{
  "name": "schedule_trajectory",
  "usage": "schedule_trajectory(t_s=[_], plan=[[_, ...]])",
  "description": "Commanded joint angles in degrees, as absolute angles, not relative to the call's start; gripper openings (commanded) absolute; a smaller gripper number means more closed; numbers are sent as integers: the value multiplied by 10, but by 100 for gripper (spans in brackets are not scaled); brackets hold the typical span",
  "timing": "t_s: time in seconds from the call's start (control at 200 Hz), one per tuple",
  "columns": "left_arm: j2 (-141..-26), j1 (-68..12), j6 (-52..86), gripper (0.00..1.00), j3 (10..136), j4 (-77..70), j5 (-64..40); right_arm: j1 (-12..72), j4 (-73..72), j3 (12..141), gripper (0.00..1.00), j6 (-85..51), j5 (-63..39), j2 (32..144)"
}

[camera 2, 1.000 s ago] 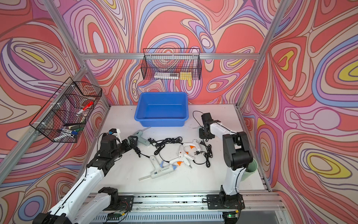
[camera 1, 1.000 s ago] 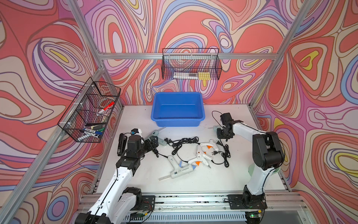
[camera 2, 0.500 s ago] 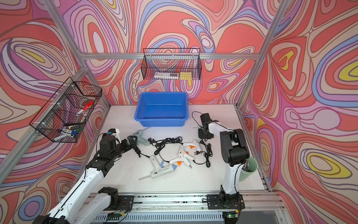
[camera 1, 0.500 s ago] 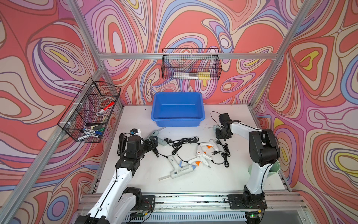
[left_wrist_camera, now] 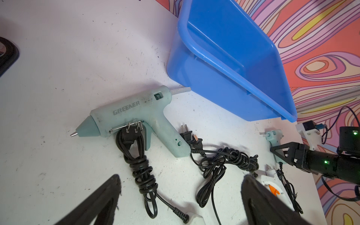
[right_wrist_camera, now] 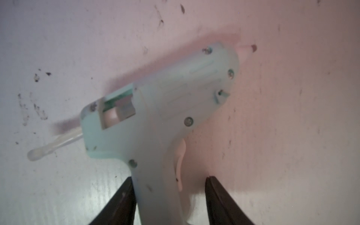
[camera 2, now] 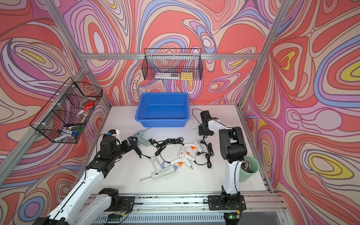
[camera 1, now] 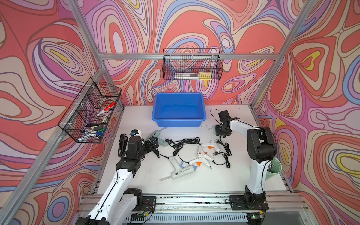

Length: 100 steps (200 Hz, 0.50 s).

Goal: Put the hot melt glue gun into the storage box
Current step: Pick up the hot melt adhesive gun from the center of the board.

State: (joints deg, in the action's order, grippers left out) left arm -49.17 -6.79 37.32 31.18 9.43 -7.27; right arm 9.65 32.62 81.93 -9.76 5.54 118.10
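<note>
Five lying loose before the storage box (camera 1: pixel 178 122)

Farthest from the box, a big white glue gun (camera 1: pixel 180 171) and two orange-triggered guns (camera 1: pixel 194 161) lie among black cords (camera 1: pixel 185 140). Closer in, left gripper (left_wrist_camera: pixel 181 176) hangs wide open beside the teal glue gun (left_wrist_camera: pixel 132 113). Off the box's front-right corner, right gripper (right_wrist_camera: pixel 169 177) straddles the small mint glue gun (right_wrist_camera: pixel 165 109) on the table (camera 1: pixel 136 116), jaws parted.

The storage box (camera 1: pixel 178 122), a bright blue rectangular tub with a rolled rim, stands upright and empty at the back of the table (camera 1: pixel 224 181). A small mint glue gun (right_wrist_camera: pixel 155 116) lies flat near its front right corner, a larger pale green glue gun (left_wrist_camera: pixel 136 115) near its front left corner, and three white glue guns (camera 1: pixel 183 171) farther forward among black cords (camera 1: pixel 187 140).
</note>
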Motion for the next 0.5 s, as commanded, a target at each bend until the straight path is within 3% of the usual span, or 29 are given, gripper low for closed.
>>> schedule_trajectory(t_s=[0.0,0.3,0.496], plan=[[-481,-69,364,99,330,111,-60,94,347,833,48,-88,58,1224],[-477,-69,355,99,353,145,-46,95,338,811,0,-85,36,1162],[-523,-70,352,99,403,163,-121,99,299,779,0,-71,38,1059]])
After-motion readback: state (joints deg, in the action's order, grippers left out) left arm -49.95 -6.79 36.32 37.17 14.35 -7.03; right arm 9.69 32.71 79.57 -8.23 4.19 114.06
